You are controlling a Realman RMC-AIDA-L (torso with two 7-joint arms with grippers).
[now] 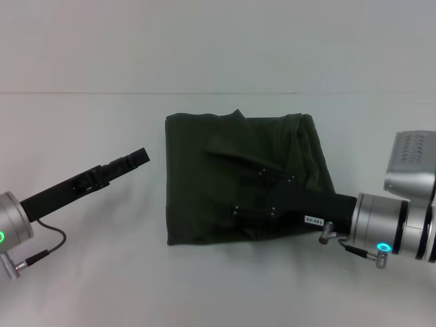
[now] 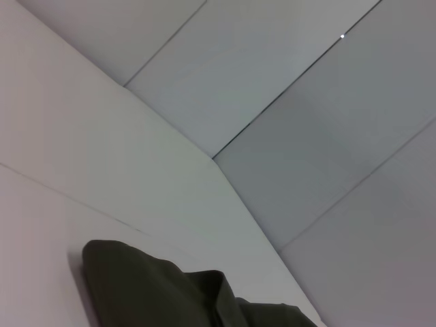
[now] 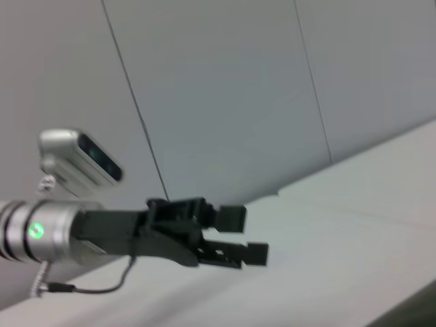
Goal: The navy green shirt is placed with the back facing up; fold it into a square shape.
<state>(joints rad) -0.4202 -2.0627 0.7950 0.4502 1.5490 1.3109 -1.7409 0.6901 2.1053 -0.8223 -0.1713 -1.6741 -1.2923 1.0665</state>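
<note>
The navy green shirt (image 1: 204, 177) lies folded into a rough square at the middle of the white table (image 1: 82, 286). The right gripper (image 1: 238, 167) reaches low across the shirt from the right, its fingers spread over the cloth. The left gripper (image 1: 139, 156) hovers just left of the shirt, angled toward it, fingers apart (image 3: 245, 235).

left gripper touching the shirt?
Apart. Head view shows bare table between the left gripper and the navy green shirt.
</note>
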